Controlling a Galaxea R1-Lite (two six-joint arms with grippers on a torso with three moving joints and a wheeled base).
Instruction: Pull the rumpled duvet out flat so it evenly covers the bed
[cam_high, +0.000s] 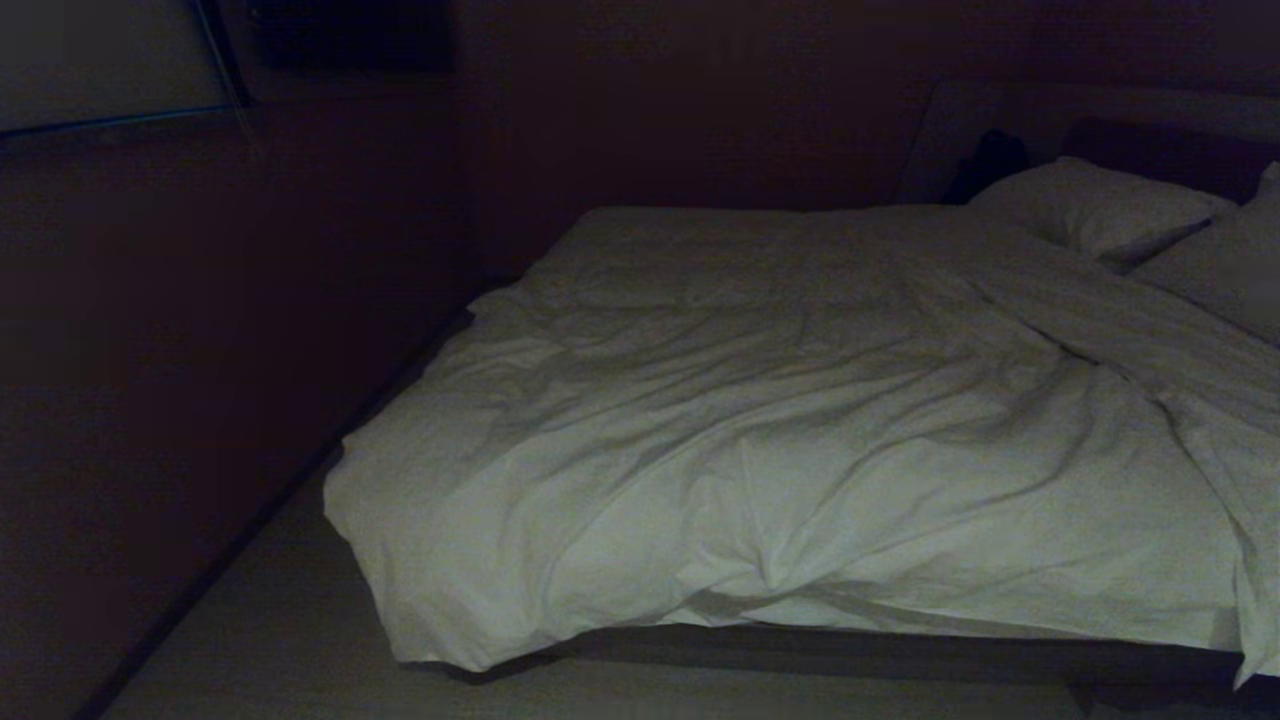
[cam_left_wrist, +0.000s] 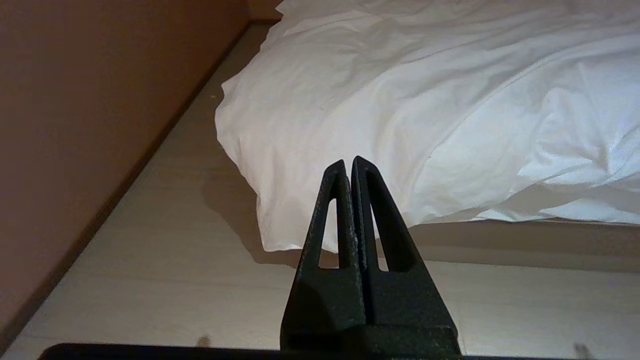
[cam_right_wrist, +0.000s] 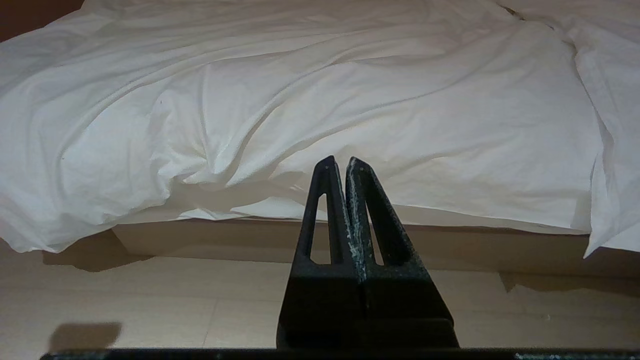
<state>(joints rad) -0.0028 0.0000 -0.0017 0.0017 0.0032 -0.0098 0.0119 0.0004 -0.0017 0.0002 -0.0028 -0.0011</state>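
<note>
Rumpled duvet (cam_high: 760, 440) spread over the bed (cam_high: 900, 655), one corner spilling over the edge at seven o'clock; left gripper (cam_left_wrist: 349, 161) and right gripper (cam_right_wrist: 339, 160) both pinched shut, empty, above the floor (cam_left_wrist: 165, 280), short of the bedside.

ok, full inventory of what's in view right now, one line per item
duvet: 1, white, rumpled, spread over most of the bed, near-left corner hanging off toward the floor
bed: 1, pale side panel showing under the duvet's near edge
pillows: 2 visible, white, at the far right end; second one cut off by the frame edge
headboard: 1, dark, behind the pillows
floor: pale wood, in front of and left of the bed
wall: brown, along the bed's left side
left tool: 1, black, shut, empty, short of the duvet's hanging corner
right tool: 1, black, shut, empty, facing the near edge
</note>
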